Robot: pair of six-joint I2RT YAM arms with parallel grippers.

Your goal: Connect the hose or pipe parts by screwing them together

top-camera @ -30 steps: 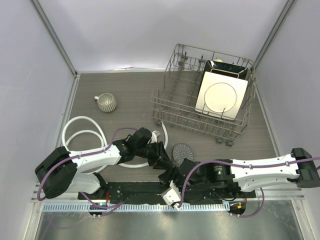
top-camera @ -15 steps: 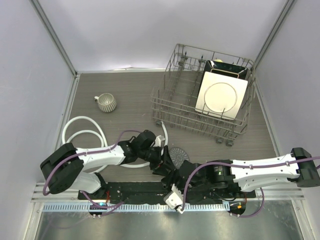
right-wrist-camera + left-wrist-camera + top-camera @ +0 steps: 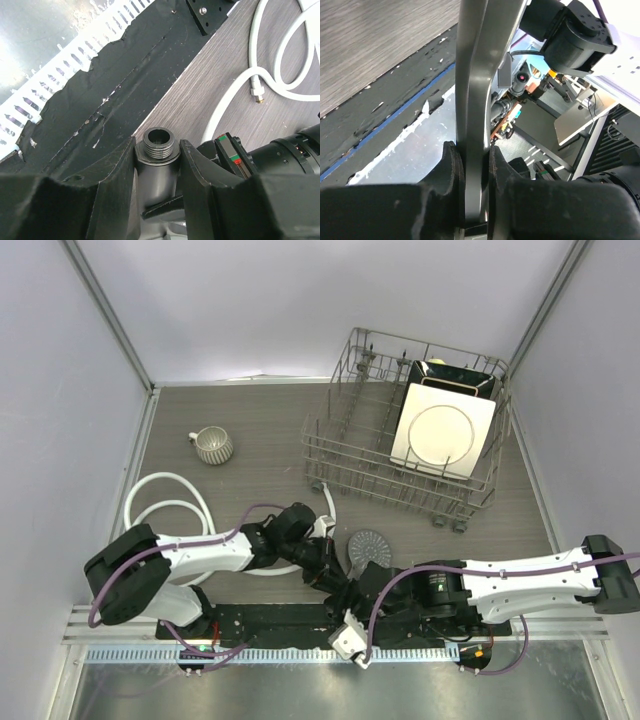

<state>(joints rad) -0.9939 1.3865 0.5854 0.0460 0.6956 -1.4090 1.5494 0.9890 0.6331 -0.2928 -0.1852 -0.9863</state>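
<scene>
Since a second ago the left arm has been swung in toward the right wrist, and the right wrist has been dropped slightly toward the near edge. The shower head face is seen a touch further right.

The table [image 3: 260, 430] is noted as the work surface. The hose [image 3: 165, 477] is left lying in loops on it, well apart from both sets of fingers and out to the left arm's side.

The shower head [image 3: 368, 545] is held off the table between the two wrists. Its handle [image 3: 475, 75] is pinched by the left gripper [image 3: 474, 175], with the long axis running straight out past the fingertips. The left fingers are pressed tight on both flanks.

The threaded end [image 3: 159, 135] is clamped by the right gripper [image 3: 159, 150], fingers closed on either side just below the thread. The opening is pointed outward along the fingers.

The hose nut [image 3: 255, 89] is seen lying flat on the table, beyond the right fingertips and off to their right, not touching the thread. Its axis is not lined up with the thread.

Judged next: the nut must be fetched and brought end-on to the opening. The left arm is judged nearer, so its pinch would have to be released first.
</scene>
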